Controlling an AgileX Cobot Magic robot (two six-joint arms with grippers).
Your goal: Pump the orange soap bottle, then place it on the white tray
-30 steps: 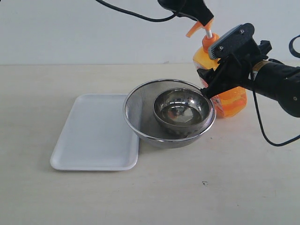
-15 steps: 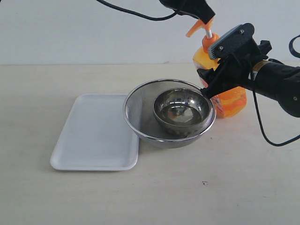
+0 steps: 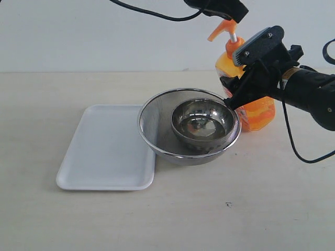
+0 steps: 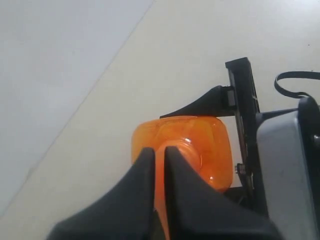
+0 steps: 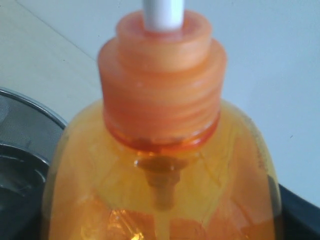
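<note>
1. Since a second ago, the left claw (image 3: 233, 10) has been raised off the orange pump head (image 3: 222, 30) and shifted a little toward the right claw's side. The pump head has not moved on its white stem (image 3: 234, 37). Nothing else is seen to have moved.
2. The left claw's black fingers (image 4: 142, 170) are drawn together, with only a thin slit between them and nothing clamped. It hangs just above the pump head.
3. The tall translucent orange soap bottle (image 3: 259, 112) is clamped across its upper body by the right claw (image 3: 235, 78).
4. The left claw is cut off by the upper edge of the exterior view. The bottle's label is largely covered by the right claw. In the right wrist view only the neck, stem and shoulders are shown. In the left wrist view the pump head is partly hidden behind the fingers.
5. The bottle is held tilted, its top leaning to the left in the exterior view, with its base apparently on the pale table (image 3: 261, 198). The spout points away from the right claw's arm.
6. Just beside the right claw is the round metal mesh strainer (image 3: 157, 125), with a polished steel bowl (image 3: 201, 123) in it. Beyond that lies the shallow white rectangular tray (image 3: 104, 151), well apart from the bottle.
</note>
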